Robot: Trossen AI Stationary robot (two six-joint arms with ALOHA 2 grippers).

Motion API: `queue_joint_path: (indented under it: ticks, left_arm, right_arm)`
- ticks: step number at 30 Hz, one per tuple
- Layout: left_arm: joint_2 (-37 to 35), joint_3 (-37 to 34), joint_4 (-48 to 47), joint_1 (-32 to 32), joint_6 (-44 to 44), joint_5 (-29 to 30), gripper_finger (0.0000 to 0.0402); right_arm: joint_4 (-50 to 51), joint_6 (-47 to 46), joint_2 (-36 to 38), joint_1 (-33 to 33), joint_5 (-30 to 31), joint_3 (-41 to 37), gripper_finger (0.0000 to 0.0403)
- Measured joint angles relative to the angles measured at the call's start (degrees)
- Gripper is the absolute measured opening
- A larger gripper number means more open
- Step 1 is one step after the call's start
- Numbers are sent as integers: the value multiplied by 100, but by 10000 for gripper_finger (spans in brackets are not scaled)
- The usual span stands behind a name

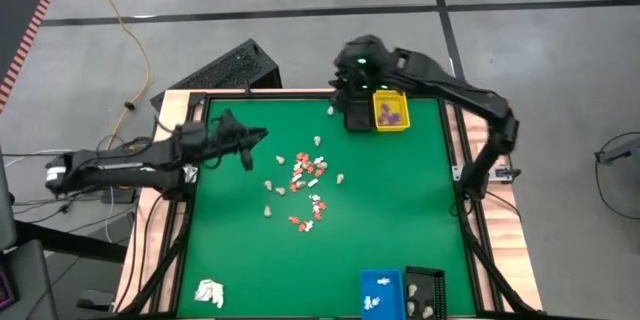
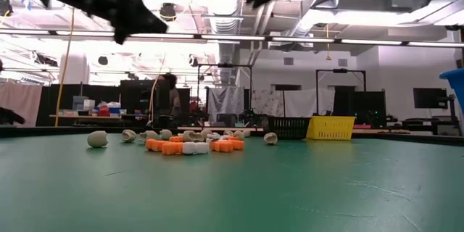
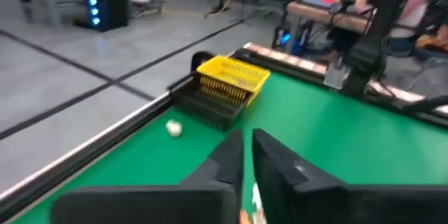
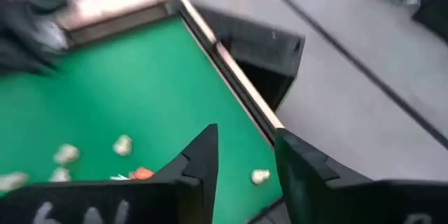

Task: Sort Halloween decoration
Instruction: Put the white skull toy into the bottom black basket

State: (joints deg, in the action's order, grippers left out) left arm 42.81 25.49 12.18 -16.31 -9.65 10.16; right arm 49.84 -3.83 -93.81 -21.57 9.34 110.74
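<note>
The Halloween decoration lies as a loose pile (image 1: pixel 305 185) of tiny orange, white and cream pieces on the middle of the green table (image 1: pixel 400 210); in the low view the pile (image 2: pixel 190 143) rests on the mat. One cream piece (image 1: pixel 330 110) lies alone near the far edge. My left gripper (image 1: pixel 252 146) hangs level and shut above the table, left of the pile. A pale and orange speck (image 3: pixel 253 199) shows in its narrow slit; whether it is between the fingers or on the table I cannot tell. My right gripper (image 4: pixel 245 155) is open and empty, high over the far edge.
A yellow bin (image 1: pixel 391 110) with purple pieces and a black basket (image 1: pixel 357 117) stand at the far edge. A blue bin (image 1: pixel 380 290) and a black bin (image 1: pixel 425 293) stand at the near edge. A white wadded lump (image 1: pixel 208 292) lies near left. A black crate (image 1: pixel 235 68) sits beyond the far left corner.
</note>
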Motion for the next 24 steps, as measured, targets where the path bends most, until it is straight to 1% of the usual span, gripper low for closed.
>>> queue_joint_path:
  ticks: [3,7,9,12,15,16,18,22,24]
  left_arm:
    - [649,29,578,-741,-181,-628,4]
    - [1764,495,705,-1471,-309,-1174,0]
    - [2381,872,695,-1731,-246,-1523,0]
    - [3284,1549,678,-2096,-158,-2069,0]
    - [4189,2310,591,-2420,-155,-3055,0]
    - [4473,2570,518,-2496,-153,-3277,0]
    - [4986,3095,262,-2596,-98,-3448,0]
    - [5903,4059,-331,-2635,368,-3506,0]
    - [6286,4503,-620,-2613,648,-3514,0]
  right_arm:
    - [54,-68,362,250,1,11,119]
    - [93,-72,670,626,7,2,110]
    - [74,-89,822,823,95,2,109]
    - [89,-86,986,1110,389,4,108]
    - [119,-83,1030,1350,577,4,108]
    - [120,-79,1037,1420,603,4,108]
    - [145,-79,1066,1541,625,2,108]
    - [194,-36,1089,1735,633,2,108]
    - [285,-22,1083,1795,755,2,108]
